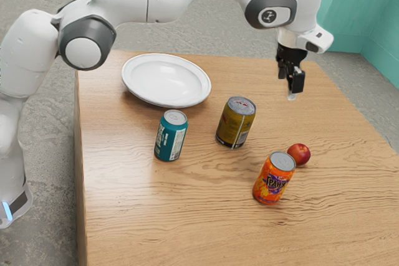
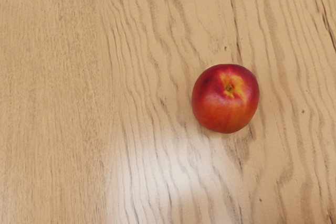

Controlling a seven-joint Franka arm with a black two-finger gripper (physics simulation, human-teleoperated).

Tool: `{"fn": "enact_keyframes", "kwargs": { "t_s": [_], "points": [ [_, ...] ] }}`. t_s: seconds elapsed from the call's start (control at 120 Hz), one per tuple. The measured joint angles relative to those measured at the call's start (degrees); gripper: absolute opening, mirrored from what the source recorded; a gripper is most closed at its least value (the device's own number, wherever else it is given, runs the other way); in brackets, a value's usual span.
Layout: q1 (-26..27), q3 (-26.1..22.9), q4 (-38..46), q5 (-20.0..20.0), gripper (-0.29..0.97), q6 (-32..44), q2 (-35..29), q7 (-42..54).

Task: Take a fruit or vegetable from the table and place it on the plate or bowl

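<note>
A red-orange peach point(image 1: 298, 153) lies on the wooden table toward the exterior view's right, just behind an orange can. In the wrist view the peach point(image 2: 226, 98) sits stem side up on bare wood under my hand. A white plate point(image 1: 134, 70) rests near the table's far left corner. My gripper point(image 1: 290, 88) hangs well above the table, behind the peach and to the right of the plate. Its fingers stand apart, open, with nothing between them.
Three upright cans stand between the plate and the peach: a teal one point(image 1: 170, 135), an olive-yellow one point(image 1: 235, 122), and an orange one point(image 1: 274, 178) almost touching the peach. The table's left, far and right edges show.
</note>
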State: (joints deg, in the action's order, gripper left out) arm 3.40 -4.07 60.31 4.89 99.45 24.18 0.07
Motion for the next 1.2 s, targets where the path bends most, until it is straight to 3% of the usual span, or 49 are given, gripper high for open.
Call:
{"fn": "enact_keyframes", "kwargs": {
  "t_s": [0.475,1.2],
  "points": [
    [1.06,-0.1,-8.3,-0.06,0.68,4.35,14.62,0.01],
    [2.7,-0.15,-13.85,-0.5,0.68,7.99,22.12,0.04]
  ]
}}
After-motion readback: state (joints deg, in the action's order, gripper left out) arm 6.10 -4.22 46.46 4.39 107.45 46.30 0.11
